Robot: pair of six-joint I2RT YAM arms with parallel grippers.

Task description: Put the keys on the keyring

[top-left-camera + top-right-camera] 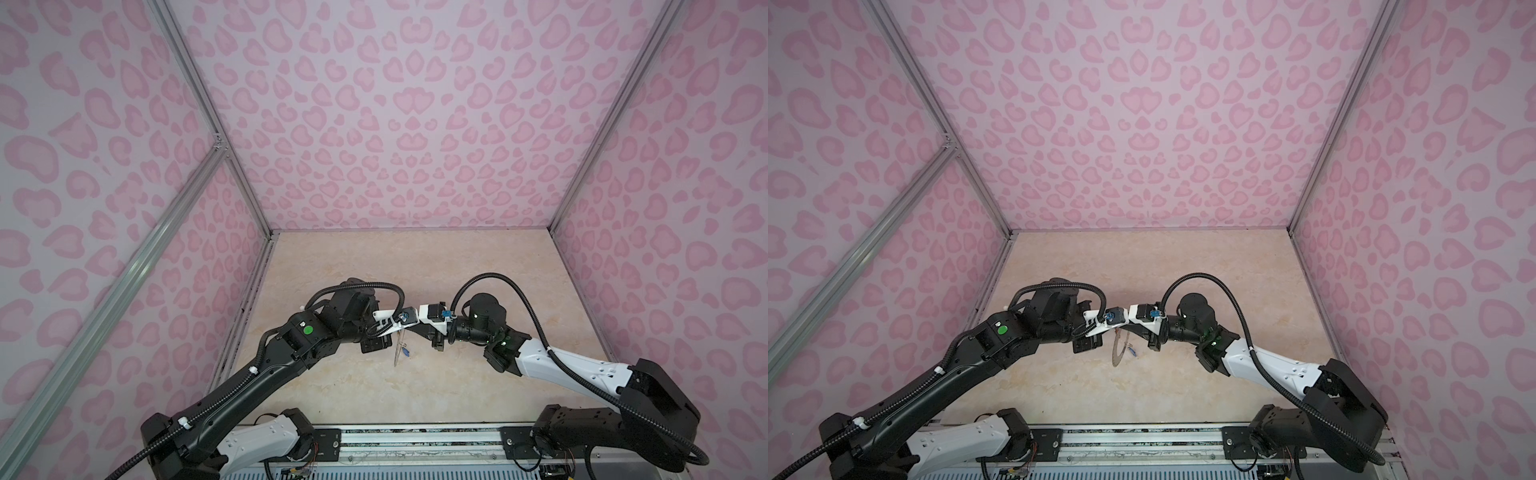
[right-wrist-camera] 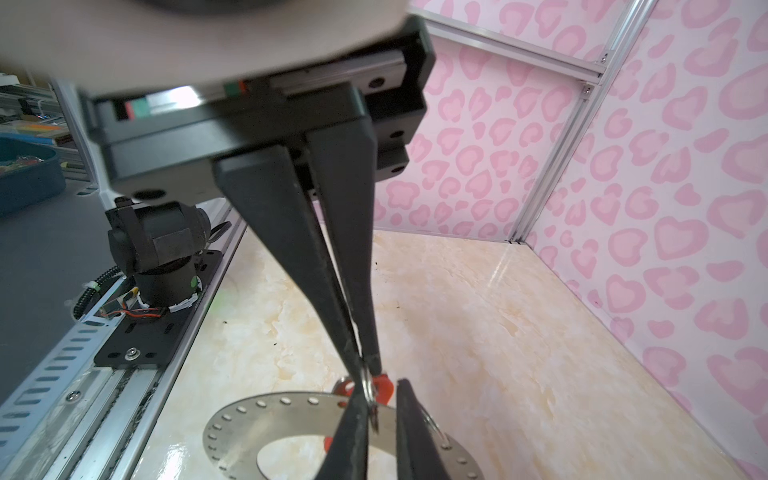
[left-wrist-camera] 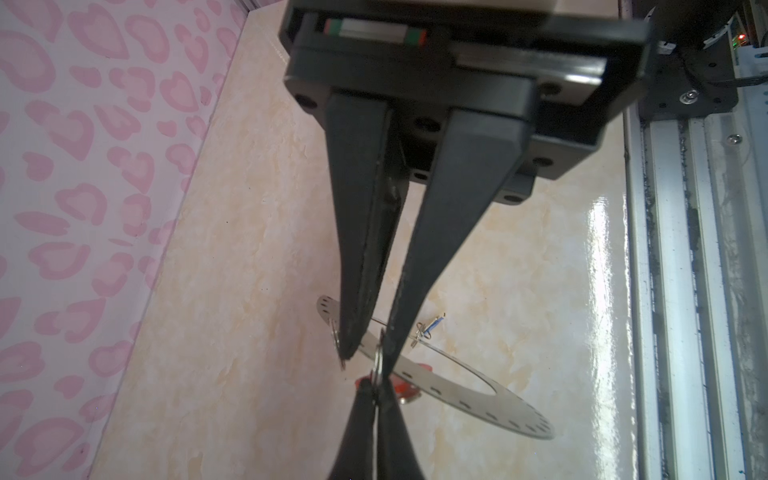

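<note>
Key blades were hard to make out, and part of the one keyring point(image 2: 257, 419) was covered. Two keys showed: the blue-tagged key point(image 3: 434, 326) just beside it, the red-tagged key point(image 2: 384, 386) by the right hand point(image 2: 367, 370) at its rim. The left hand point(image 3: 365, 360) clamped the keyring above the table point(image 1: 415, 270).

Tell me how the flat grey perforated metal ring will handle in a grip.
The flat grey metal keyring looks thin, so probably light but springy. Pinched only at one edge by the left gripper, it may pivot. Its shiny faces likely slip.
</note>
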